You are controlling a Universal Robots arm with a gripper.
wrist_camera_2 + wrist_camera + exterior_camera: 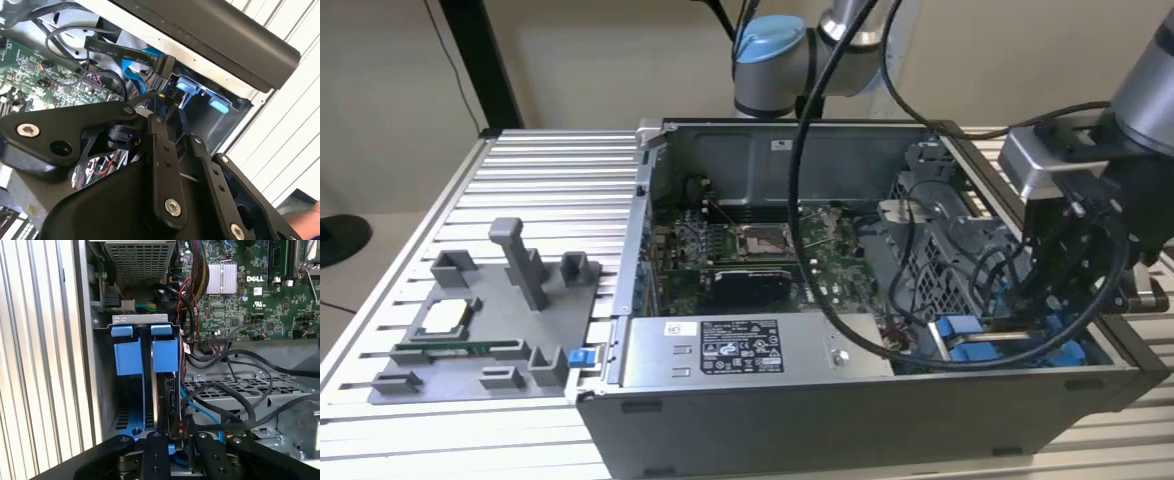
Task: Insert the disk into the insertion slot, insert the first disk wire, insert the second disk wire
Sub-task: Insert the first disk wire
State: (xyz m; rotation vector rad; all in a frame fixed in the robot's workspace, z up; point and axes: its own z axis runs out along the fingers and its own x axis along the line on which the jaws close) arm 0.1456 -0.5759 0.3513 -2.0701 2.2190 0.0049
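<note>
In the exterior view, the black gripper (pixel 1041 300) reaches into the open dark-grey computer case (pixel 854 420) at its four o'clock corner. It hangs over the grey perforated-metal insertion slot with blue rails (pixel 974 345). In the first wrist view, the silver disk in its blue carrier (pixel 165 355) stands edge-on inside that slot. I cannot tell whether the gripper is clamped on anything.

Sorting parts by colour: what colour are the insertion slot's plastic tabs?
Bright blue; the tabs show best in the first wrist view.

Disk (pixel 170 395) edge-on, mostly hidden in insertion slot (pixel 129 357), arm (pixel 767 60) cropped above
</note>
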